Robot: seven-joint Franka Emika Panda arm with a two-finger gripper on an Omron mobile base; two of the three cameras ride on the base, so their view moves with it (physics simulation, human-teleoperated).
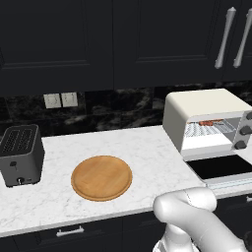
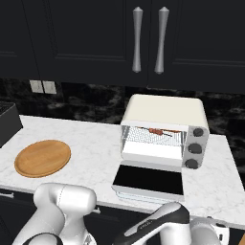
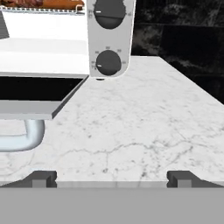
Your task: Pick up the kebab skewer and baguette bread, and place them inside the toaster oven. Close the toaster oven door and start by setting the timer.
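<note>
The cream-white toaster oven stands on the counter with the toaster oven door folded down flat. On its wire rack lies the kebab skewer. In the hand view the orange-brown baguette bread rests on the rack beside the skewer's reddish meat. My gripper is open and holds nothing. It hovers low at the counter's front edge, to the right of the door's white bar handle and facing the oven's dark knobs.
A round wooden board lies on the marble counter left of the oven. A dark grey slot toaster stands at the far left. Dark cabinets with long handles hang above, over a black backsplash.
</note>
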